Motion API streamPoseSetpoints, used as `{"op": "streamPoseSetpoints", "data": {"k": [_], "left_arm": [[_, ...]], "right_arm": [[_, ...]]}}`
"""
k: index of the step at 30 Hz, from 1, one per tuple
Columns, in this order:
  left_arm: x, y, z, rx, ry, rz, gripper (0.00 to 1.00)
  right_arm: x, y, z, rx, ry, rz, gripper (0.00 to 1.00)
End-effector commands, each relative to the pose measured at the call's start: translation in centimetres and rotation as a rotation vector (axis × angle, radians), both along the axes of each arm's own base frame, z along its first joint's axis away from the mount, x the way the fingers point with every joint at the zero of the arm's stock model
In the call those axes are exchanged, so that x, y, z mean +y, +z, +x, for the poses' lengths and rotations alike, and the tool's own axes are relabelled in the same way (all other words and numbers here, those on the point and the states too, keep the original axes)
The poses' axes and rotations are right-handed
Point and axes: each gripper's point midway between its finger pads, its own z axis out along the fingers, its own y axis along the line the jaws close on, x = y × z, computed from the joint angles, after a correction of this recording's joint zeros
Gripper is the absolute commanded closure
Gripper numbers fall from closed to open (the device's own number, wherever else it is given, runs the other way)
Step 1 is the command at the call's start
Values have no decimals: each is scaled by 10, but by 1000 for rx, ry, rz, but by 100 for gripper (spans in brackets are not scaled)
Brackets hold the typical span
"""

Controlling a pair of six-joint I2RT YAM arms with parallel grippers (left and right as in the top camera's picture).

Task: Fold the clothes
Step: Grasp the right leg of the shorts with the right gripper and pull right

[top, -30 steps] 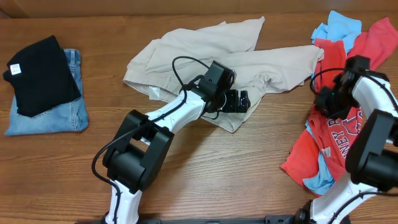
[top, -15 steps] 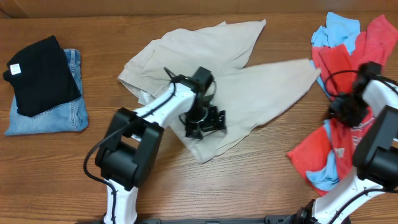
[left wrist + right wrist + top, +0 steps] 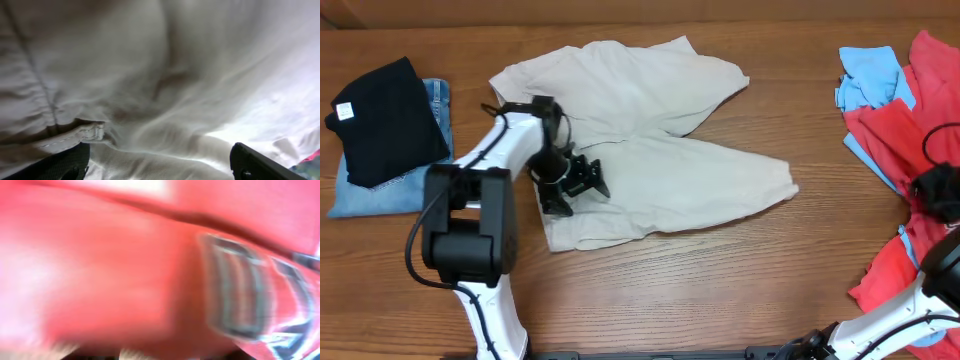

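The pale beige trousers (image 3: pixel 650 130) lie spread across the middle of the table, one leg reaching right. My left gripper (image 3: pixel 575 192) rests on their left part with its fingers apart. In the left wrist view, beige cloth (image 3: pixel 175 75) with a stitched seam fills the frame, and the two black fingertips (image 3: pixel 160 167) sit far apart at the bottom corners. My right gripper (image 3: pixel 935 195) is at the far right edge over a red garment. The right wrist view is a blur of red printed cloth (image 3: pixel 100 270), and its fingers do not show clearly.
A black garment (image 3: pixel 385 120) lies folded on folded blue jeans (image 3: pixel 420 195) at the far left. A pile of red (image 3: pixel 895 270) and light blue (image 3: pixel 865 90) clothes lies at the right edge. Bare wood shows along the front.
My left gripper has moved left, dragging the trousers with it and spreading them flatter. My right arm has swung right, and the red clothes have shifted toward the table's right edge.
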Motion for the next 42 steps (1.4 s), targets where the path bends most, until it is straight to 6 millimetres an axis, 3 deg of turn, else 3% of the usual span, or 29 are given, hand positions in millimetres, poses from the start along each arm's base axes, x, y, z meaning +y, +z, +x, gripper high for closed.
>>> {"op": "streamPoseSetpoints", "data": {"k": [1, 4, 8, 12, 18, 27, 29, 31, 33, 35, 38, 42], "left_arm": [[24, -18, 2, -27, -74, 67, 7], [24, -17, 2, -28, -75, 65, 7], [24, -18, 2, -29, -77, 65, 3], [24, -18, 2, -29, -77, 65, 1], [25, -18, 2, -29, -79, 69, 0], [25, -18, 3, -37, -78, 68, 0], [25, -18, 3, -37, -78, 68, 0], [25, -18, 3, -37, -78, 68, 0], [25, -18, 3, -37, -78, 69, 0], [25, -18, 4, -38, -78, 69, 0], [25, -18, 4, -38, -78, 68, 0], [25, -18, 4, -38, -78, 69, 0]], "right_arm": [[54, 40, 59, -228, 256, 119, 47], [91, 43, 66, -215, 368, 160, 40], [148, 30, 61, -133, 492, 235, 37], [191, 18, 56, -80, 596, 266, 35], [222, -1, 46, -25, 657, 277, 34], [263, -19, 5, 83, 682, 413, 34], [271, -16, 5, 72, 696, 441, 43], [282, -11, 7, 33, 715, 494, 71], [288, -5, 14, -13, 724, 525, 92], [285, -1, 25, -43, 723, 503, 96], [274, 23, 54, -125, 733, 450, 96], [261, 112, 110, -324, 784, 310, 96]]}}
